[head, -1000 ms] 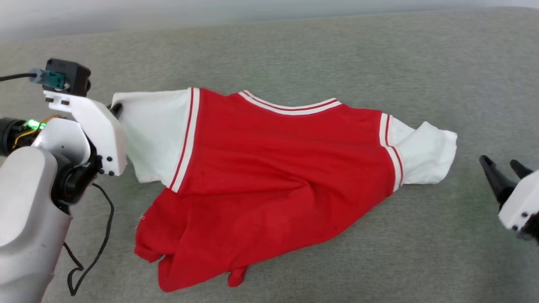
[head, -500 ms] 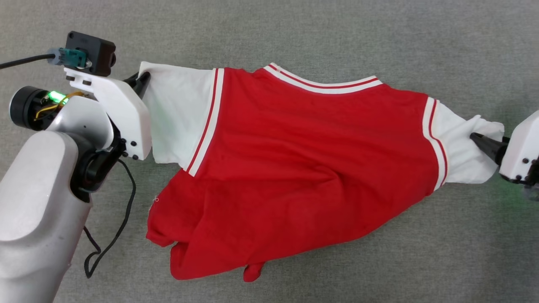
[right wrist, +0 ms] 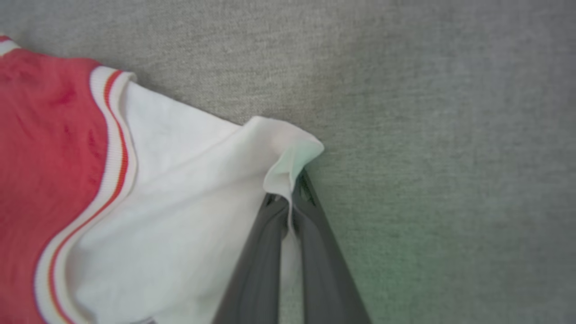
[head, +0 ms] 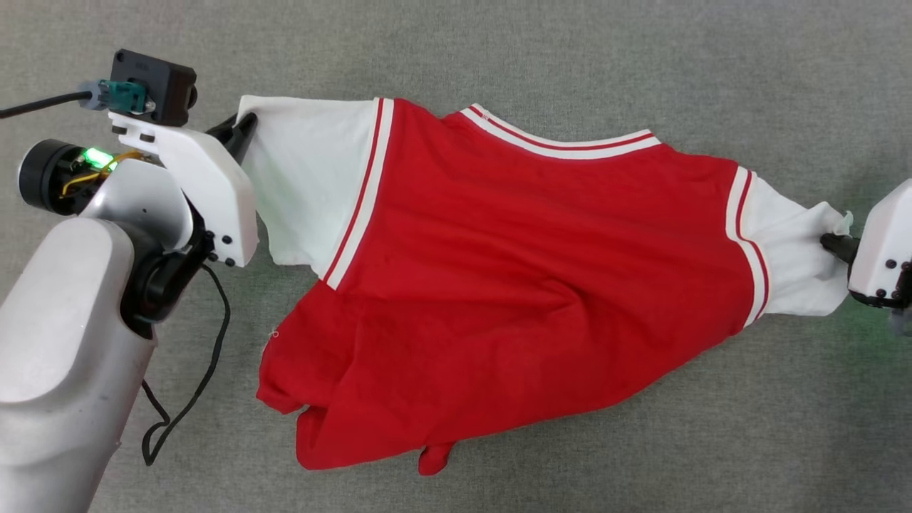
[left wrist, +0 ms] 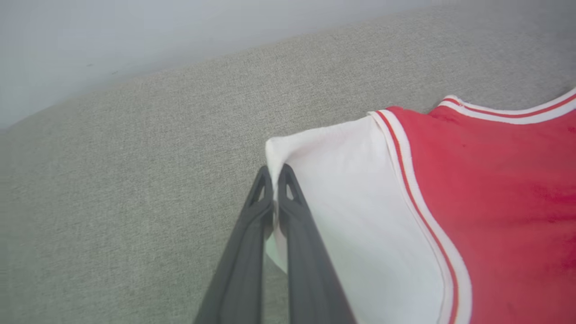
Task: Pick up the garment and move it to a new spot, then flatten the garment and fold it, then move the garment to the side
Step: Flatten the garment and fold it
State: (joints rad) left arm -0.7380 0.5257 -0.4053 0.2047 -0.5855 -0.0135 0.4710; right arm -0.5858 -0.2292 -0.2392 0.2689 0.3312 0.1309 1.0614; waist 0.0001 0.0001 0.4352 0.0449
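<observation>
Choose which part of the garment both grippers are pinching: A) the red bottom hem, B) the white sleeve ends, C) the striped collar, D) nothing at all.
B: the left gripper and the right gripper are each shut on a white sleeve edge of the garment.

A grey-green woven surface (head: 499,57) carries the garment (head: 527,285) — red body spread across the middle, white sleeves reaching out to the far left and the right, hem bunched in folds at the near left. A black cable (head: 145,447) trails nearby — further left.
</observation>
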